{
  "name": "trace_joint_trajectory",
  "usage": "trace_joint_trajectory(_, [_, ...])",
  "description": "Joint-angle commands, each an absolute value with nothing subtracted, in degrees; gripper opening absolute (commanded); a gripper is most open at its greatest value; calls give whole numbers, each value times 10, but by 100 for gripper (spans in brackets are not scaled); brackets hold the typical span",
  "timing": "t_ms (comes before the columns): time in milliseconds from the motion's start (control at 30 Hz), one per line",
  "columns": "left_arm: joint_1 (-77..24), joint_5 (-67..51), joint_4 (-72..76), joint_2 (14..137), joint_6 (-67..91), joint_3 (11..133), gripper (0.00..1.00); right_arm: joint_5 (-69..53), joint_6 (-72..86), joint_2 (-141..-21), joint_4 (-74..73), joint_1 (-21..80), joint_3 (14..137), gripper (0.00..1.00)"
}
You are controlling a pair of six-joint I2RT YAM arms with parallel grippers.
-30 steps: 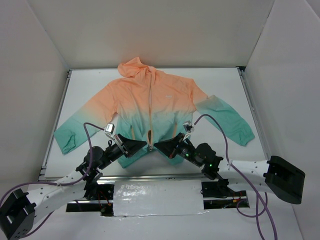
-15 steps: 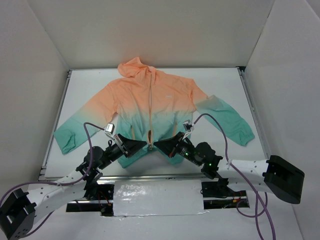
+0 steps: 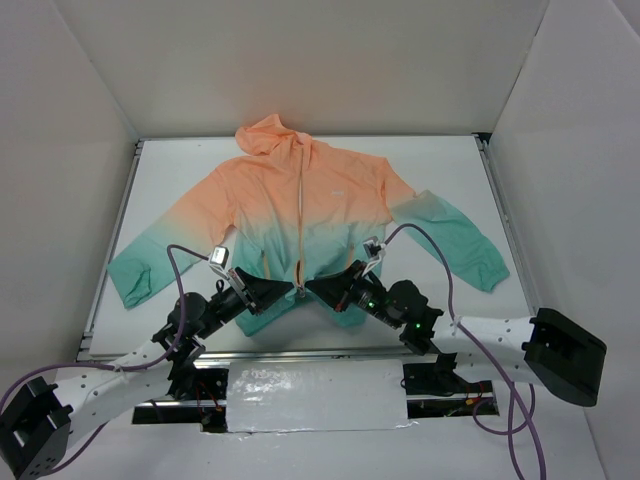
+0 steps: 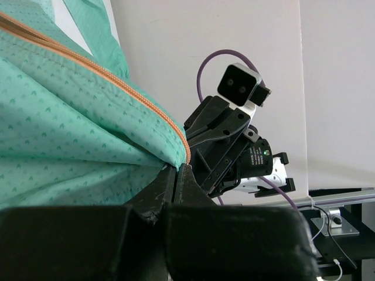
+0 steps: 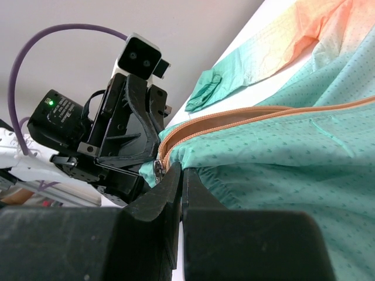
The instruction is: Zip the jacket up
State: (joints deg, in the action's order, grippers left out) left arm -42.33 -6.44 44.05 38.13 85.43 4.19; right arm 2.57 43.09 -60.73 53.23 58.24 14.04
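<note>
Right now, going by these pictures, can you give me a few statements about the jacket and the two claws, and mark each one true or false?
1. The jacket lies spread on the table, with its hood farthest from the arms. True.
2. The jacket is teal at the hood and orange at the bottom. False: it is orange at the hood and teal at the bottom edge.
3. The left gripper and the right gripper are both shut on the bottom edge, one on each side of the zipper. True.
4. The left gripper is holding a sleeve. False: both sleeves lie out to the sides, away from the grippers.
</note>
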Motion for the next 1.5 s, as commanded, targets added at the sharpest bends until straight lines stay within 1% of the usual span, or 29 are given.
trace_joint_trajectory(0, [-427,-74,465,377,838,51,0,24,421,-614,562,578,174,0])
trace_joint_trajectory(367, [-427,-36,390,336,816,60,0,54,466,-612,556,580,163,0])
trace_joint_trajectory(500, [-429,-23,362,321,803,67,0,62,476,-605,530,584,164,0])
trace_joint_trajectory(800, [-430,-33,405,349,798,58,0,56,492,-629,533,592,173,0])
trace_joint_trajectory(1067, [-431,-34,439,352,796,48,0,90,505,-627,515,603,178,0])
trace_joint_trajectory(1200, [-432,-33,433,352,792,47,0,135,537,-614,476,604,183,0])
trace_joint_trajectory(1400, [-432,-36,430,356,771,45,0,207,591,-584,366,611,213,0])
trace_joint_trajectory(1467, [-435,-32,415,352,764,46,0,212,604,-579,340,611,220,0])
